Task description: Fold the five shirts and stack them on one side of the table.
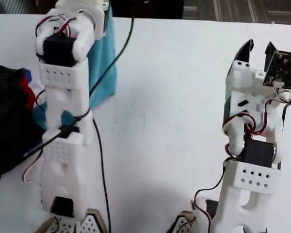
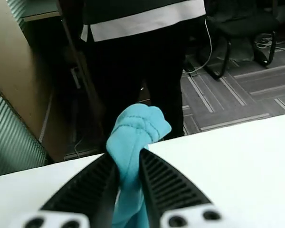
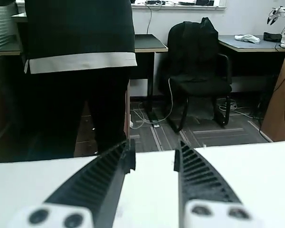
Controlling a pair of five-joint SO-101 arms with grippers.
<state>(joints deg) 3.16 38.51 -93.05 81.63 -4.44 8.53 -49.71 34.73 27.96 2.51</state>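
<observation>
So, dark pile (image 1: 7, 121): a bunched heap of black cloth with red and blue showing, at the left edge of the table (image 1: 174, 97). It looks crumpled rather than folded, and I cannot tell how many shirts are in it.
Left gripper (image 2: 128, 159): fingers clamped tight on a gathered bunch of the turquoise shirt (image 2: 135, 126), raised near the table's far edge.
Turquoise shirt (image 1: 103, 63): hangs from that grip in a loose drape beside the left arm (image 1: 65, 97), neither spread nor folded. I cannot tell whether its lower edge touches the tabletop.
Right gripper (image 3: 154, 152): fingers parted with a clear gap and nothing between them, held above the right side of the table.
Done: judging by how things lie, no shirt is folded yet and no stack is begun.
Left: likely all of it. The turquoise shirt needs laying flat and folding, then the heap's shirts one by one, then stacking on one side.
</observation>
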